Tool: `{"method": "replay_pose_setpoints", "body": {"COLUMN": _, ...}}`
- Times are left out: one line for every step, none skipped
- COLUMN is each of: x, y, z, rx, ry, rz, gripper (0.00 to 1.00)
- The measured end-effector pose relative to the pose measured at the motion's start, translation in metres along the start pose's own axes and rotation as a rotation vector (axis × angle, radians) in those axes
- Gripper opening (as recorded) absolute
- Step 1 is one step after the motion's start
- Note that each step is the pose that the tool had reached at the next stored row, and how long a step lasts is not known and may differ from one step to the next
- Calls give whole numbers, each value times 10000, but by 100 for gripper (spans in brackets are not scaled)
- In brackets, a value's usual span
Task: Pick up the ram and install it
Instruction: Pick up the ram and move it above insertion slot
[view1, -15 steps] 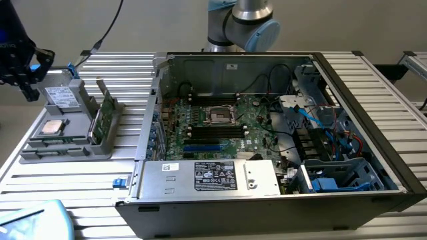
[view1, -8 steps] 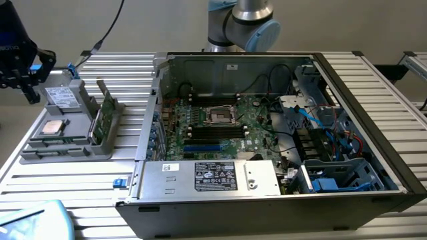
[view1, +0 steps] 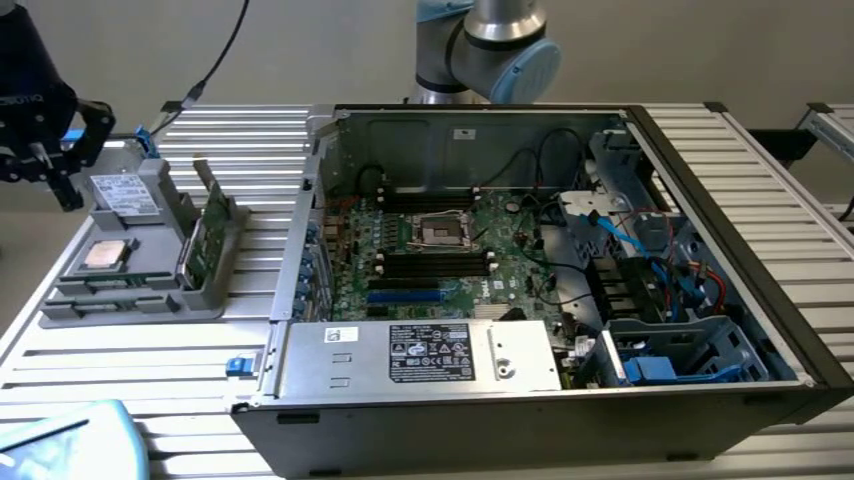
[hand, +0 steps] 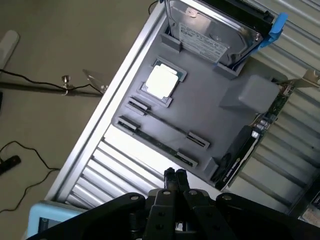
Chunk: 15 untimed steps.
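Resting in the grey tray (hand: 210, 115) below the claw (hand: 174, 174): ram (hand: 156, 142), processor (hand: 161, 82), drive (hand: 210, 30). Claw hovers above, pinched closed and empty.

We find open room above the ram (hand: 156, 142) on the gray tray (hand: 210, 107). The upright drive (hand: 215, 30) blocks one end, the standing card (hand: 262, 120) fences one long side, and the computer case (view1: 296, 200) rises just beyond it.
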<state>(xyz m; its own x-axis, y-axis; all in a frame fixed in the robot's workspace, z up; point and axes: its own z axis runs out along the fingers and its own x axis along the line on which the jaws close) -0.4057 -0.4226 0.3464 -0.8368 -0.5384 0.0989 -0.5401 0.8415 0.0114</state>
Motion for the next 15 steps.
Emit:
{"method": "replay_pose_setpoints", "body": {"x": 0, "y": 0, "z": 5, "rx": 6, "ry": -5, "rz": -179, "gripper": 11}}
{"method": "replay_pose_setpoints", "body": {"x": -1, "y": 0, "z": 11, "rx": 12, "ry": -11, "rz": -361, "gripper": 11}}
{"method": "replay_pose_setpoints", "body": {"x": -2, "y": 0, "z": 15, "rx": 18, "ry": -15, "rz": -540, "gripper": 11}}
{"method": "replay_pose_setpoints", "body": {"x": -2, "y": 0, "z": 21, "rx": 25, "ry": -21, "rz": -726, "gripper": 11}}
{"method": "replay_pose_setpoints", "body": {"x": -3, "y": 0, "z": 26, "rx": 32, "ry": -26, "rz": -906, "gripper": 11}}
{"method": "replay_pose_setpoints", "body": {"x": -3, "y": 0, "z": 32, "rx": 38, "ry": -31, "rz": -1086, "gripper": 11}}
{"method": "replay_pose_setpoints", "body": {"x": -4, "y": 0, "z": 37, "rx": 45, "ry": -37, "rz": -1272, "gripper": 11}}
{"method": "replay_pose_setpoints", "body": {"x": -4, "y": 0, "z": 42, "rx": 52, "ry": -42, "rz": -1445, "gripper": 11}}
{"method": "replay_pose_setpoints", "body": {"x": -5, "y": -1, "z": 48, "rx": 60, "ry": -46, "rz": -1638, "gripper": 11}}
{"method": "replay_pose_setpoints", "body": {"x": -5, "y": 0, "z": 52, "rx": 67, "ry": -50, "rz": -1806, "gripper": 11}}
{"method": "replay_pose_setpoints", "body": {"x": -6, "y": -1, "z": 58, "rx": 74, "ry": -55, "rz": -1991, "gripper": 11}}
{"method": "replay_pose_setpoints", "body": {"x": -7, "y": -1, "z": 64, "rx": 83, "ry": -61, "rz": -2184, "gripper": 11}}
{"method": "replay_pose_setpoints", "body": {"x": -7, "y": -1, "z": 69, "rx": 90, "ry": -65, "rz": -2357, "gripper": 11}}
{"method": "replay_pose_setpoints", "body": {"x": -7, "y": -1, "z": 73, "rx": 97, "ry": -69, "rz": -2538, "gripper": 11}}
{"method": "replay_pose_setpoints", "body": {"x": -8, "y": -1, "z": 78, "rx": 105, "ry": -72, "rz": -2722, "gripper": 11}}
